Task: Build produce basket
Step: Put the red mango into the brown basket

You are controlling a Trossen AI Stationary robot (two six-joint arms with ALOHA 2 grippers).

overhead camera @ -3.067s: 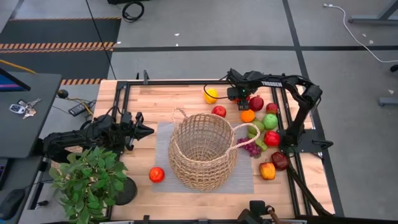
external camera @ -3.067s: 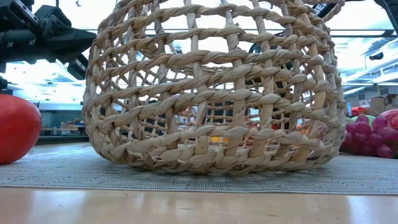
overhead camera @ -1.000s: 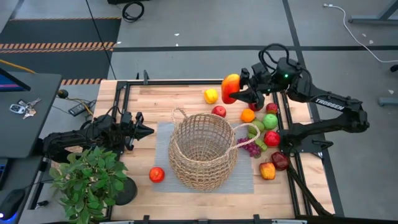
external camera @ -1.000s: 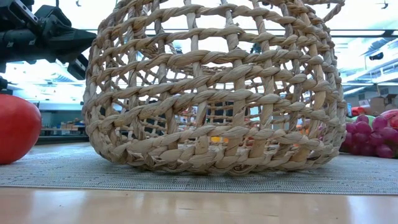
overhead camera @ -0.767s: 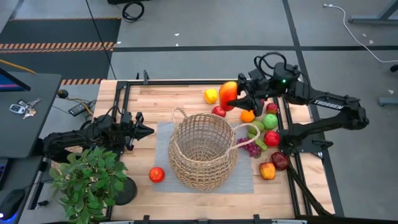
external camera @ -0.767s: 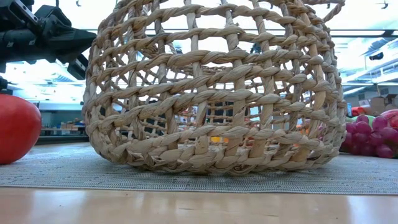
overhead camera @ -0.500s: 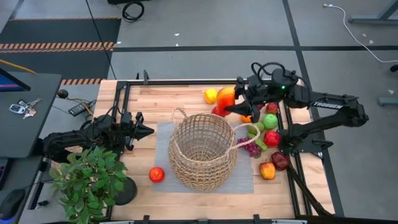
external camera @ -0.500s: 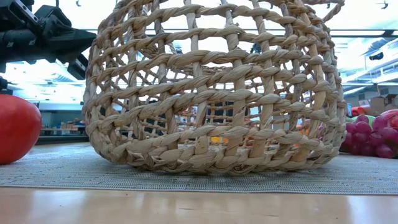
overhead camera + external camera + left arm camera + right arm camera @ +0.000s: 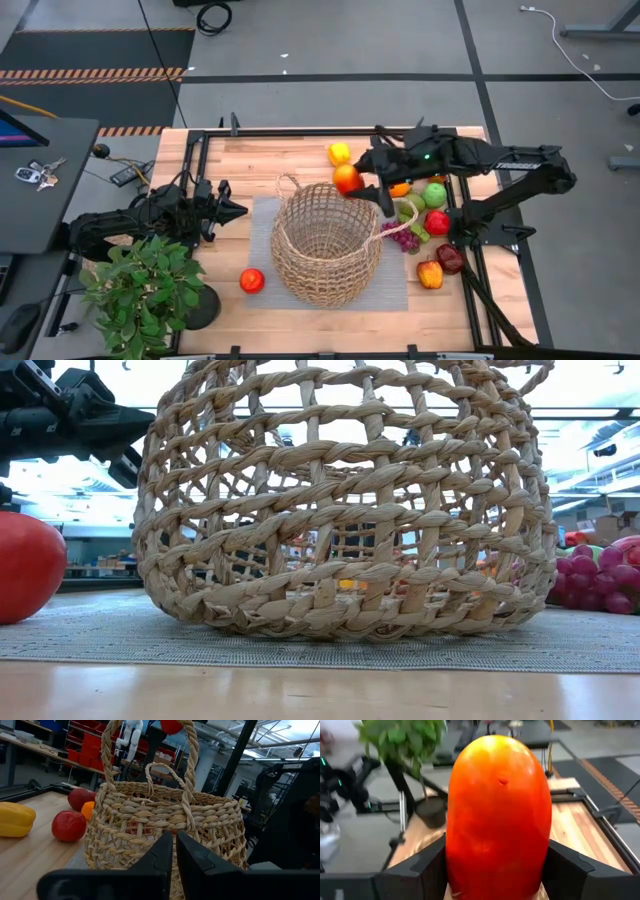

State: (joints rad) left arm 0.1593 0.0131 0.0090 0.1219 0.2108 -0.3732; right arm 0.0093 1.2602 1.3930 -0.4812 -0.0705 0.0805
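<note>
The tan wicker basket [image 9: 325, 240] stands on a grey mat in the middle of the table and fills the low view [image 9: 340, 500]. My right gripper [image 9: 352, 181] is shut on an orange-red fruit [image 9: 347, 178] above the basket's far rim. More produce lies on the table: a yellow pepper [image 9: 339, 153], a red apple [image 9: 251, 281], and a pile [image 9: 430, 210] at the right. My left gripper [image 9: 235, 210] is shut with nothing in it, level, just left of the basket [image 9: 165, 830]. My right gripper pinches the orange-red fruit between its two fingers, one on each of the fruit's long sides [image 9: 457, 855]. The fingers [image 9: 420, 870] come from the table's right, slanting slightly down. The fruit is lifted clear, over the basket's far rim.
A potted green plant [image 9: 145, 290] stands at the near left corner. Purple grapes [image 9: 405, 238] lie against the basket's right side, with an orange pepper [image 9: 430, 274] and a dark red fruit [image 9: 450, 258] beyond. A black frame [image 9: 200, 150] runs along the table's edges.
My right gripper has carried the orange-red fruit from over the far right of the table toward the left and near edges, to above the basket's far rim. It has turned and tipped as it went. The hold is kept.
</note>
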